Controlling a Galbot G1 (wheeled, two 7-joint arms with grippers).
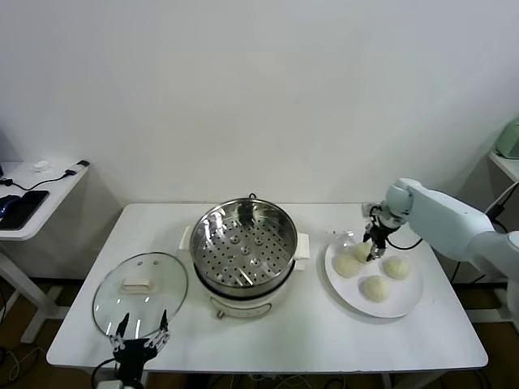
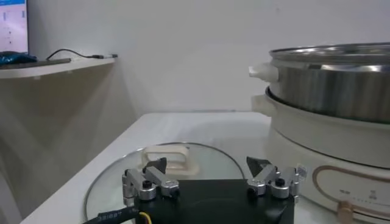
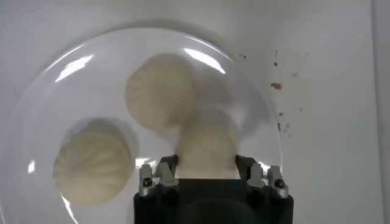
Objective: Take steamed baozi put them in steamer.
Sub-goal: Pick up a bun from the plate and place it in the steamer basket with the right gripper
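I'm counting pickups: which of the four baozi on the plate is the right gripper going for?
The baozi at the plate's far edge, second nearest the steamer. The right gripper straddles it, a finger on each side; the other three lie free.

Baozi (image 3: 206, 149) blurred, near half hidden behind right gripper (image 3: 206, 168); steamer (image 2: 341, 115) cut off by left wrist view's edge.
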